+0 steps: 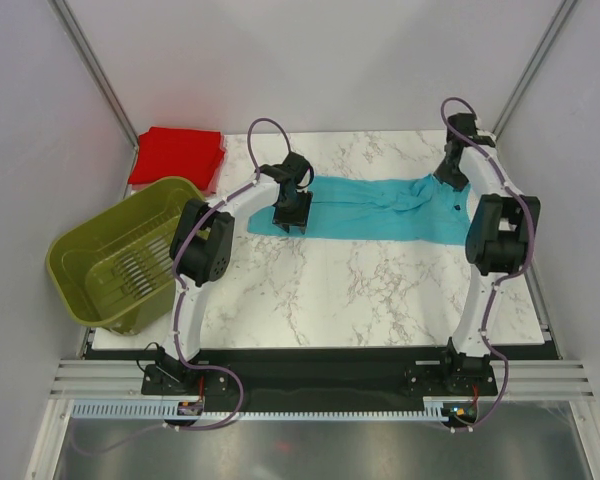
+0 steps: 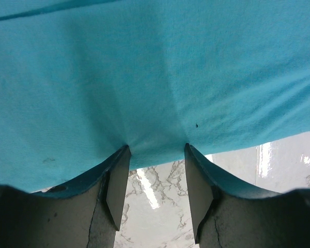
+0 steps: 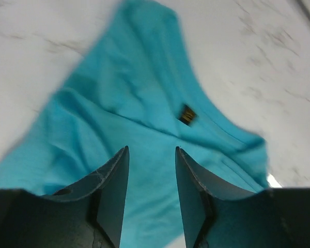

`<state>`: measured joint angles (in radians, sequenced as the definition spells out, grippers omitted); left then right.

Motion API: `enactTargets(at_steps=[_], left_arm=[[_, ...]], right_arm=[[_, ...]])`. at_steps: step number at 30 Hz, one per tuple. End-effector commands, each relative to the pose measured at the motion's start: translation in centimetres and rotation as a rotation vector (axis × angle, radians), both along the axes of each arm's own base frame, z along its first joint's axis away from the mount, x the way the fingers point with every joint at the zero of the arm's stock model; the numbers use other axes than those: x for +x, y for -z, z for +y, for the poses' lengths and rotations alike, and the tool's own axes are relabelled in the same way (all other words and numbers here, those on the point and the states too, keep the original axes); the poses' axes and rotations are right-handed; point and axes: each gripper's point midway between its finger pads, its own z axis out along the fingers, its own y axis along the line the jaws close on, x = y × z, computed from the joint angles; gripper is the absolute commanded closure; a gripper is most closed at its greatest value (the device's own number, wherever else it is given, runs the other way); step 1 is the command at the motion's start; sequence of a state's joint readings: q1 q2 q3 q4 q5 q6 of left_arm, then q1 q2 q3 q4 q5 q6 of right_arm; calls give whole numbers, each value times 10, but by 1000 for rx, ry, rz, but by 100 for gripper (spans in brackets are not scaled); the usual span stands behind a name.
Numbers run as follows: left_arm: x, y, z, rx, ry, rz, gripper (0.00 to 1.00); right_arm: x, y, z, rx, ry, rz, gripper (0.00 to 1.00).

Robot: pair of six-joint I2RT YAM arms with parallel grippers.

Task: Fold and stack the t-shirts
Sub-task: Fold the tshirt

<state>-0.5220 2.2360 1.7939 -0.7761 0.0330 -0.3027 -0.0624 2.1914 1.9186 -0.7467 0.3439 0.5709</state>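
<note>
Turquoise t-shirt (image 1: 380, 210), lying flat on worktop (image 1: 360, 290) from centre towards 2 o'clock; red t-shirt (image 1: 177, 157), folded, 10 o'clock corner; left gripper (image 1: 291, 224) jaws apart at turquoise 9 o'clock hem; right gripper (image 1: 447, 178) jaws apart above collar end.

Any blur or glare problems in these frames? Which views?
Right wrist: turquoise shirt and table blurred, only the fingers sharp. Left wrist: cloth weave crisp, bright glare streaks on the table between the fingers. Top external: even, soft light, faint shadows, all in focus.
</note>
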Motion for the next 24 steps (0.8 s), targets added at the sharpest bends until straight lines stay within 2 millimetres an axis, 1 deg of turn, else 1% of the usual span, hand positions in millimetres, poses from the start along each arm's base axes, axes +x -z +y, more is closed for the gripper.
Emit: enactTargets(at_steps=[1, 2, 3, 4, 5, 6, 7, 9, 12, 14, 17, 18, 19, 20, 22, 24], left_arm=[[-3, 11, 5, 22, -25, 17, 45], [-2, 11, 5, 24, -25, 17, 45], [-2, 12, 6, 26, -24, 19, 45], [-3, 13, 6, 25, -23, 23, 45], [-4, 13, 5, 25, -21, 23, 45], [-4, 13, 5, 26, -22, 22, 45], [-4, 14, 6, 27, -23, 25, 45], [-5, 15, 8, 38, -22, 24, 45], [-7, 15, 11, 44, -24, 28, 45], [-8, 18, 16, 68, -35, 25, 45], [-11, 20, 18, 73, -41, 32, 46], [-12, 21, 18, 75, -42, 33, 46], [-12, 21, 19, 76, -45, 36, 46], [-12, 21, 19, 76, -43, 34, 46], [-11, 20, 19, 78, -45, 29, 46], [-10, 19, 19, 84, -43, 24, 46]], right_arm=[[-68, -5, -33, 32, 228, 59, 52], [-75, -2, -37, 35, 248, 66, 51], [-89, 5, -39, 39, 262, 89, 52], [-93, 7, -46, 45, 287, 80, 53], [-97, 11, -47, 60, 294, 82, 53], [-105, 20, -46, 85, 295, 102, 55], [-105, 19, -50, 97, 305, 83, 56], [-109, 24, -49, 117, 294, 88, 56], [-108, 28, -47, 147, 281, 79, 56], [-106, 29, -46, 154, 273, 74, 56], [-106, 35, -48, 145, 262, 77, 56], [-108, 42, -48, 143, 262, 95, 57], [-111, 44, -52, 125, 271, 106, 57], [-117, 52, -55, 115, 282, 128, 58], [-119, 58, -62, 85, 299, 131, 62], [-123, 69, -67, 73, 301, 161, 72]])
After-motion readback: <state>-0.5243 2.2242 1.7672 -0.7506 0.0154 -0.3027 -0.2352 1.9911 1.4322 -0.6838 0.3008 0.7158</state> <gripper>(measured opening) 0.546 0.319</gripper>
